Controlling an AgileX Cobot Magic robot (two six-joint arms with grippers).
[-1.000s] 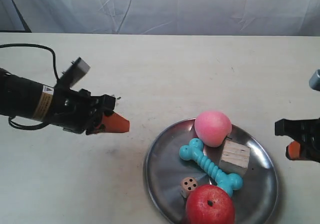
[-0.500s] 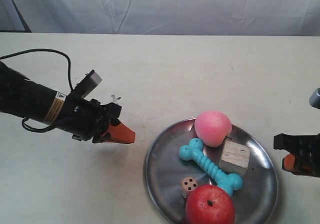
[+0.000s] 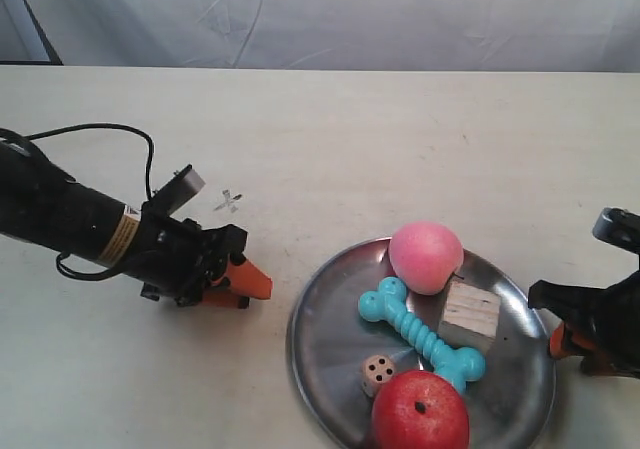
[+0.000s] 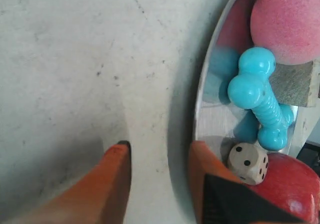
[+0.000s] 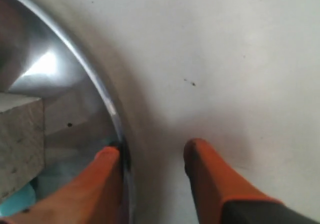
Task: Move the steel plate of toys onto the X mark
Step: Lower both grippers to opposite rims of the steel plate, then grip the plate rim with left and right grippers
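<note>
The steel plate [image 3: 330, 339] lies on the pale table and holds a pink peach [image 3: 425, 256], a turquoise bone [image 3: 420, 331], a wooden cube [image 3: 470, 312], a tan die [image 3: 378, 371] and a red apple [image 3: 420, 412]. The X mark [image 3: 228, 201] shows on bare table up-left of the plate. My left gripper [image 3: 255, 287] [image 4: 157, 151] is open and low, a short way off the plate's rim [image 4: 200, 104]. My right gripper [image 3: 562, 341] [image 5: 152, 149] is open at the opposite side. It straddles the rim [image 5: 90, 69], one finger inside the plate and one outside.
A white cloth backdrop [image 3: 320, 19] hangs behind the table's far edge. A black cable [image 3: 100, 129] loops over the left arm. The plate's lower edge runs out of the exterior view.
My left gripper has dropped lower and drawn nearer the plate's rim, uncovering the X mark. My right gripper has slid in to the plate's rim. The plate and toys have not moved.
</note>
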